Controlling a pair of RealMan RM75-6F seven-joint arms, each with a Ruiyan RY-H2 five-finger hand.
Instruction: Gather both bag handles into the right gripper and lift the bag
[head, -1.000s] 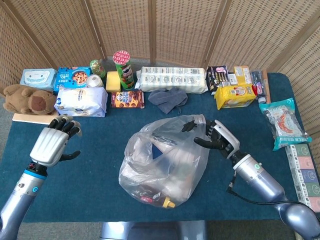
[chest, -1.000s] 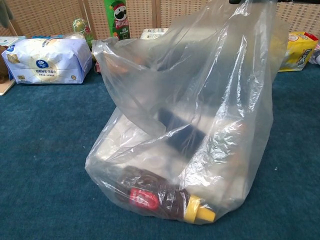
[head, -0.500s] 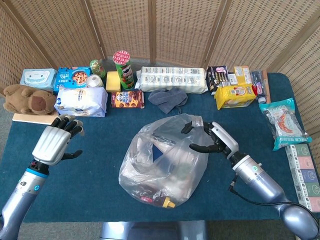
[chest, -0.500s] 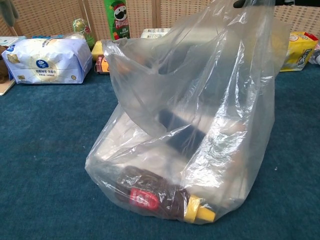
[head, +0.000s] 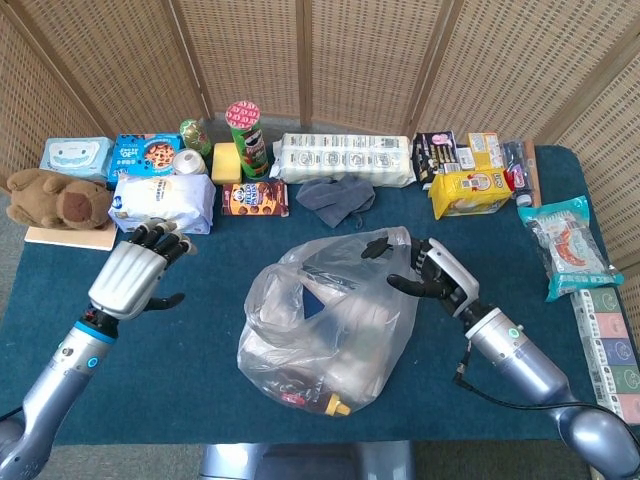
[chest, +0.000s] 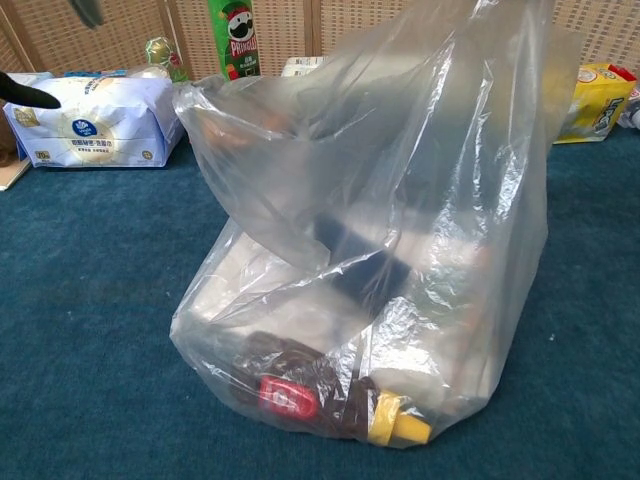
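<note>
Bag (head: 325, 320) of clear plastic sits mid-tabletop (head: 200, 340), one handle held up by the right hand (head: 430, 280).
Its fingers (head: 377, 247) are hooked through the handle at the bag's upper right edge. Inside lie a dark bottle (chest: 330, 400) with a yellow cap and a dark box. The left hand (head: 135, 275) hovers left of the bag, fingers spread, holding nothing. Snacks line the far edge.

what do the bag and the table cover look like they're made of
The bag looks like thin clear plastic film: glossy, crinkled, with its contents showing through. The table cover looks like teal short-pile carpet or felt: matte, with a fuzzy grain in the chest view, though the exact fibre can't be told.
</note>
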